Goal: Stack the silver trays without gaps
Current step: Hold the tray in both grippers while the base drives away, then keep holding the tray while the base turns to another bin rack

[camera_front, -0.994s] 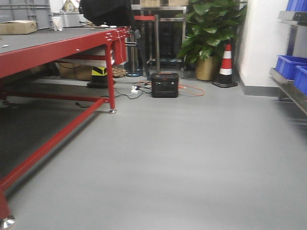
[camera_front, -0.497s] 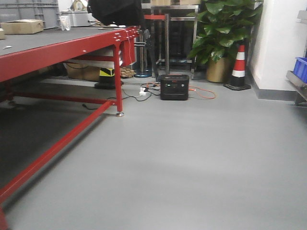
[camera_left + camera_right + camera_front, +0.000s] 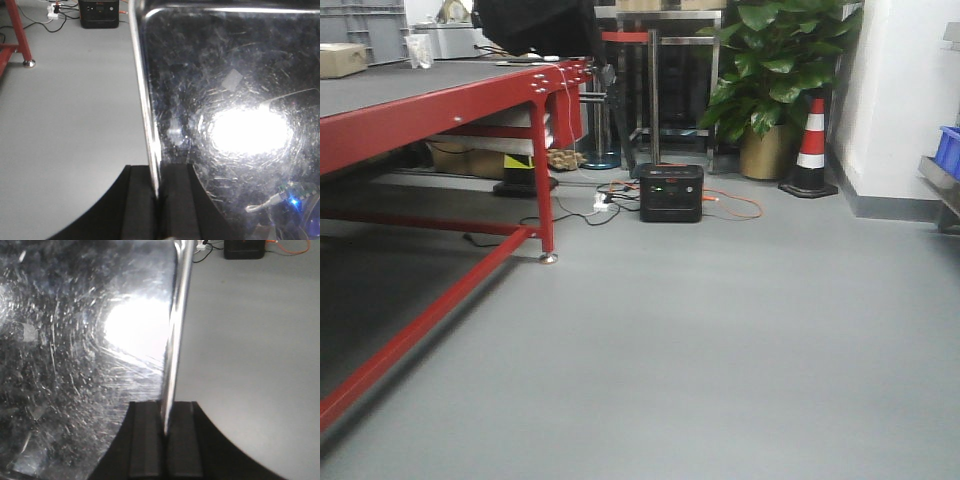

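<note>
Tray (image 3: 225, 100) in transit. Over the last second the front view has swung: the blue bin (image 3: 949, 150) at the right edge has shrunk to a sliver, and the power box (image 3: 670, 192) sits lower. The base is judged to be moving, with stacking not yet begun. Left claw (image 3: 159, 200), lower centre, is clamped on one rim; right claw (image 3: 166, 440) is clamped on the opposite rim. Between them the tray hangs over grey floor (image 3: 720, 350). Red bench (image 3: 420, 100) at upper left. No second tray shows.
</note>
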Robot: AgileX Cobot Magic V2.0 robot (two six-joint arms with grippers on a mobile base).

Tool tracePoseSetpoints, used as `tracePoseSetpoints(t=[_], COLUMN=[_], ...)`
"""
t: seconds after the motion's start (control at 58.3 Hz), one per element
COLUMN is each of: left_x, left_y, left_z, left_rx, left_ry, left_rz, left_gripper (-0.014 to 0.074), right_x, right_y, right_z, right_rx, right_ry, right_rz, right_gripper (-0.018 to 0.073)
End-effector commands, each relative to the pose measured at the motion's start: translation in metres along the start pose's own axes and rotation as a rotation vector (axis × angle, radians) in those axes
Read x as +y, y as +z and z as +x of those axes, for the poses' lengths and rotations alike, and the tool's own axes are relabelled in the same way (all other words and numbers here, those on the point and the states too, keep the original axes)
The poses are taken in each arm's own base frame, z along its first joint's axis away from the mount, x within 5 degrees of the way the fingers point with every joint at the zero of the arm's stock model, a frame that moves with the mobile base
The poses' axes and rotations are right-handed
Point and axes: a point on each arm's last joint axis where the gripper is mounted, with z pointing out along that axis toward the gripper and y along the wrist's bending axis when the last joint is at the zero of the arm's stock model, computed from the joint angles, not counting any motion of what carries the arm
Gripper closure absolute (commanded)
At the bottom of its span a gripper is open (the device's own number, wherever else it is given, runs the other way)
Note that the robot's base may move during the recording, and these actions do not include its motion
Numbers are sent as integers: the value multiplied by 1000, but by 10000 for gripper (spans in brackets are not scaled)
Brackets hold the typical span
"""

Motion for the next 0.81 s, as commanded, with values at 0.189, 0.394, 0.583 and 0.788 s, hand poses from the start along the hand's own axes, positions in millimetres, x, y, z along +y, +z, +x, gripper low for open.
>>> tracePoseSetpoints(t=[0.189,0.394,0.583,0.788], left_x=[-3,-3,-3,-3], left_y=[-7,-7,-7,-7], left_z=[-7,-7,-7,-7], left_rx=[-56,-56,-56,-56], left_ry=[12,12,12,12], left_rz=[24,24,24,24], left_gripper=[614,614,614,614], right_x=[2,2,2,2], right_y=[-9,-9,-9,-9], right_z=[-8,-8,-8,-8], right_rx=[-62,-62,-62,-62], right_ry=[-28,-28,-28,-28], right_rz=[-6,-6,-6,-6], right_gripper=[639,639,639,639])
